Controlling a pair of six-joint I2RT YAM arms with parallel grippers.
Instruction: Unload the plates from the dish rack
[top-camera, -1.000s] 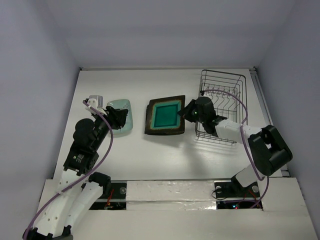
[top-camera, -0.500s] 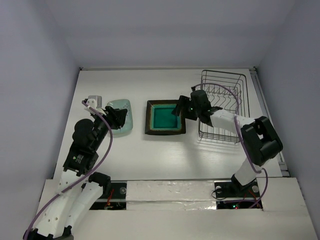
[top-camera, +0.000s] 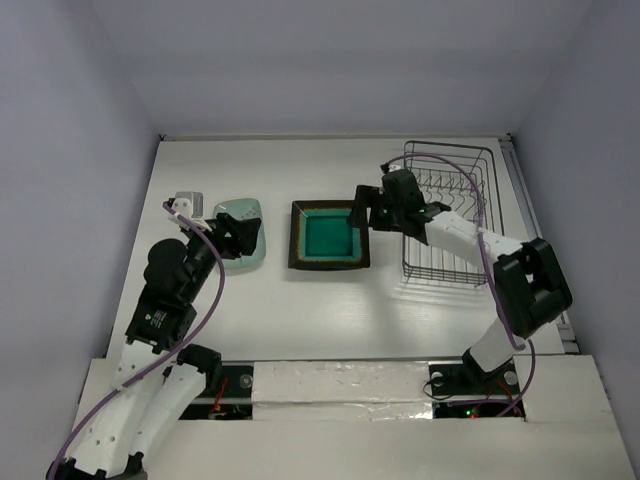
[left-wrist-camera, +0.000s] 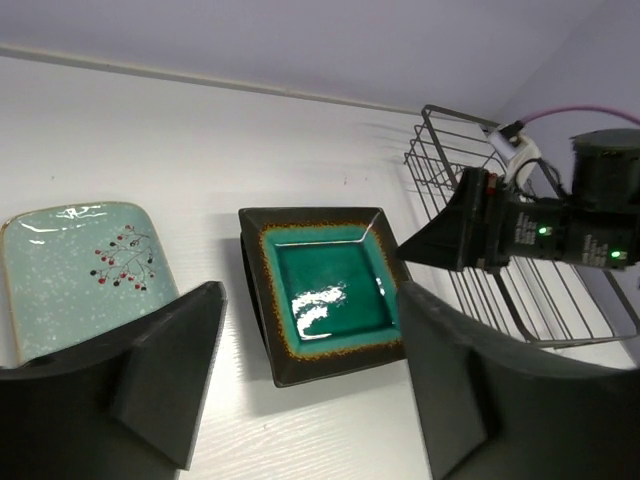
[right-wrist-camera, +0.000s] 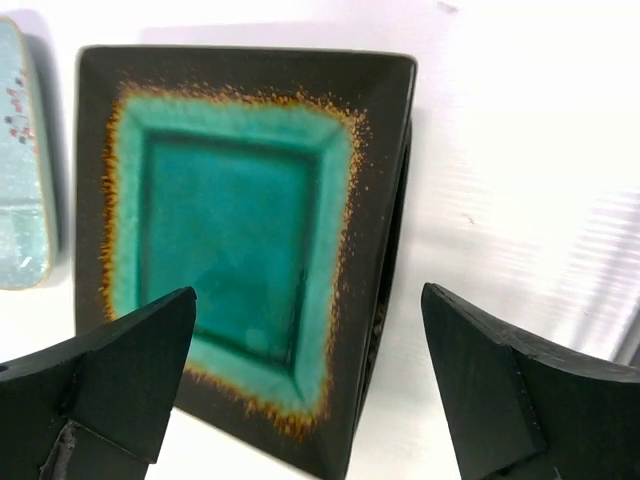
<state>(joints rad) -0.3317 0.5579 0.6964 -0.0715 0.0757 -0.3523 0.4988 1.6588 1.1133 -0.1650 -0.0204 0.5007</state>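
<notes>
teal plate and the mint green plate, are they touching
Apart. The top view shows a strip of bare white table between the teal plate and the mint green plate.

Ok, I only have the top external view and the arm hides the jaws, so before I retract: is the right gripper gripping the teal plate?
Observer: No. The right wrist view shows the right gripper open, fingers spread wide, with the teal plate lying flat below them.
Operator: And the left one?
Observer: The left wrist view shows the left gripper open too, with nothing between its fingers. The mint plate lies flat, partly hidden behind one finger.
</notes>
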